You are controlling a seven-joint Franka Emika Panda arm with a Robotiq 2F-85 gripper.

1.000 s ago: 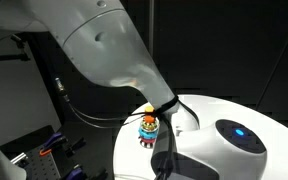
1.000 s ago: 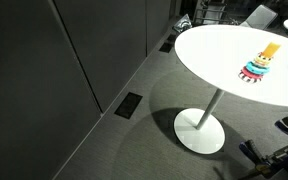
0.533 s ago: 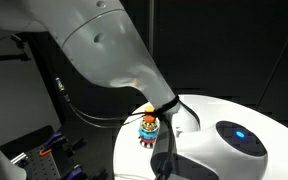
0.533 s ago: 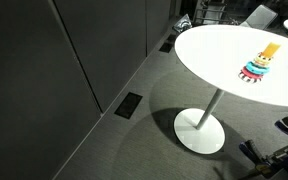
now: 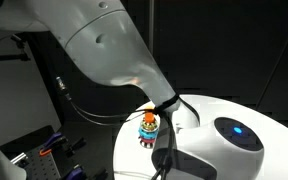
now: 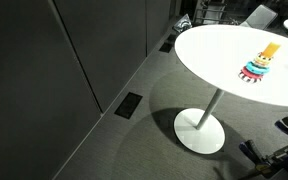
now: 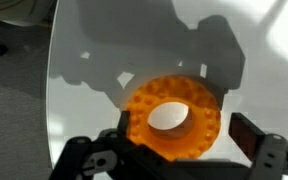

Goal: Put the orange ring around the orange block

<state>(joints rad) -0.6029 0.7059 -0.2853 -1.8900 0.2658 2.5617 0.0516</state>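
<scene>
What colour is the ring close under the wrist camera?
Orange all over. The ring shows best in the wrist view, against the white table.

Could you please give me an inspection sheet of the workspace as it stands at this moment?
Surface: white round table on a single pedestal.
Job's things: orange ring lies flat on the table top, hole up, not yet on the toy; orange block stands upright as the tip of the ring-stack toy.
Clutter: nothing seen.
Gripper: gripper is open, straddling the ring, with one finger visibly apart from it.
Cables: black cable hangs in a curve beside the arm.
Surroundings: dark wall panels, grey carpet, a dark floor plate.
</scene>
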